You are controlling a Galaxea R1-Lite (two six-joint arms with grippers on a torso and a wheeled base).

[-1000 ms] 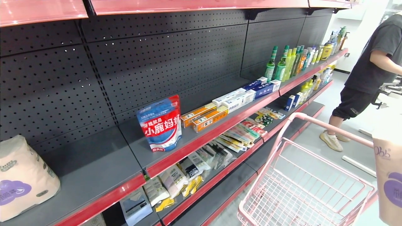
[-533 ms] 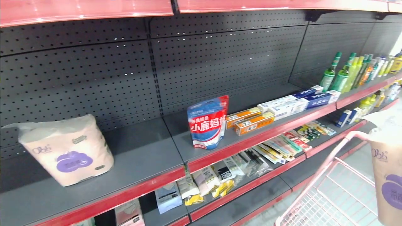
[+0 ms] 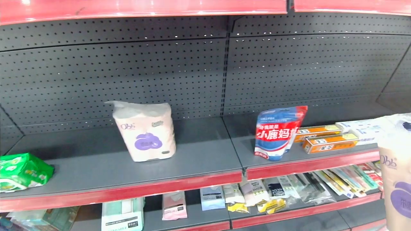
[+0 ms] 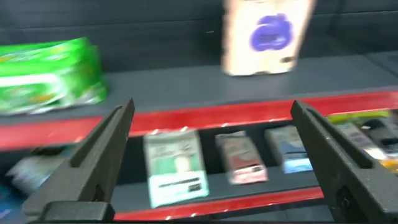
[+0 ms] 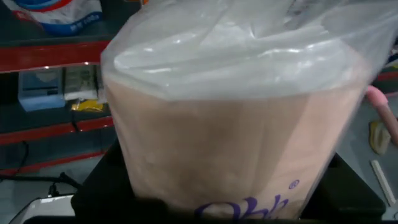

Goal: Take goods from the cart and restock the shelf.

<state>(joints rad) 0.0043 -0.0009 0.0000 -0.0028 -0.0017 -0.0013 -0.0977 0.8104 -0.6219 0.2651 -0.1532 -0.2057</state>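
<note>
Shelving: grey shelf (image 3: 199, 160) with a red lip is running across the frame's middle band.

Stock in hand: held tissue pack (image 3: 395, 173) is hanging at the right edge, off the boards. The right gripper (image 5: 230, 180) is pinching its lower part (fingers mostly hidden by plastic).

Stock placed: shelved tissue pack (image 3: 144, 131) is standing upright, centre-left. The blue-red pouch (image 3: 277, 133) is standing right of centre.

Tooling: left gripper (image 4: 211, 106) is hanging spread, carrying nothing.

Step, as judged: the robot is bringing goods to the shelf. The next move is calling for setting the held tissue pack upright on bare board beside its twin.
</note>
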